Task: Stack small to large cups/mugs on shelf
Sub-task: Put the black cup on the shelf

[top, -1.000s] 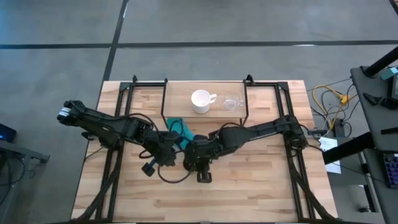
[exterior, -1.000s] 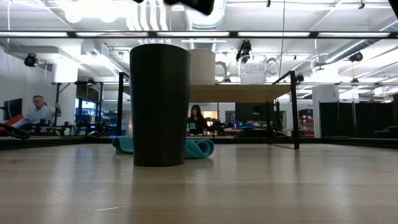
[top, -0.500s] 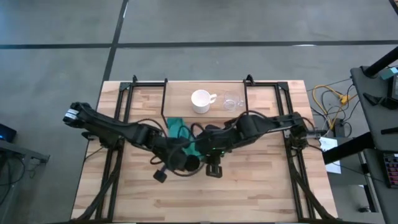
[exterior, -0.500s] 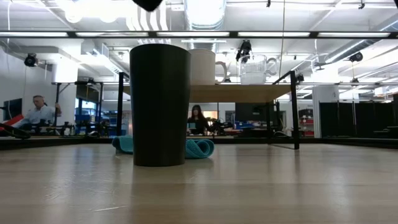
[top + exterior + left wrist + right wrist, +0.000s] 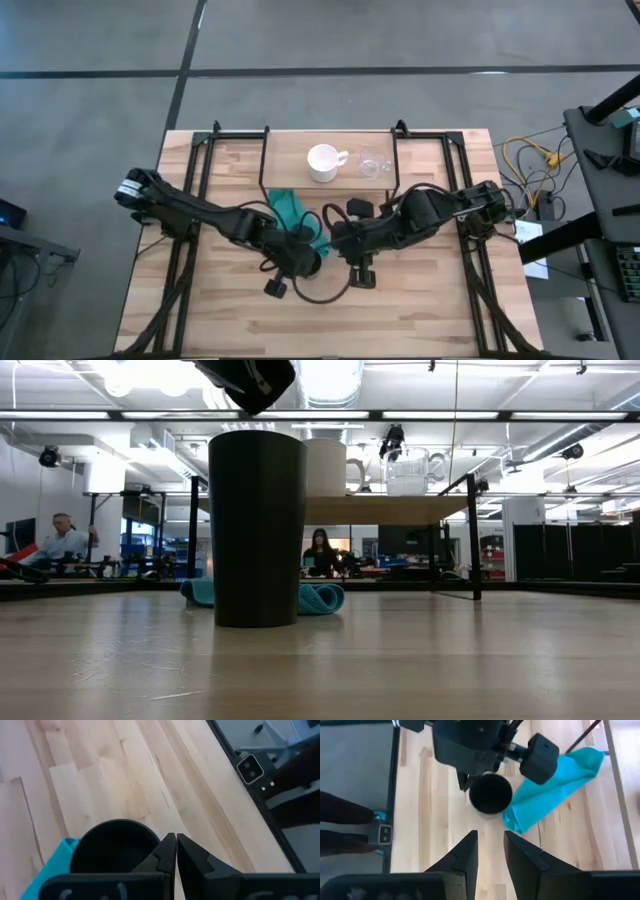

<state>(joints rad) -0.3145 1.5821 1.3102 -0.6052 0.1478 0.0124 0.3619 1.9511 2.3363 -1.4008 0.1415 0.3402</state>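
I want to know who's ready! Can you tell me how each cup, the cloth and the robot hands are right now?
black cup: upright on table, empty
white mug: upright on shelf
glass cup: upright on shelf
teal cloth: crumpled beside black cup
left gripper: shut, above black cup
right gripper: open, holding nothing

left gripper (image 5: pixel 175 851) closed, right gripper (image 5: pixel 490 851) parted

The tall cup (image 5: pixel 257 527) is matte black, the mug (image 5: pixel 323 162) white, the small glass (image 5: pixel 372 165) clear. The cloth (image 5: pixel 554 789) is teal; the table (image 5: pixel 420 300) is pale striped wood.
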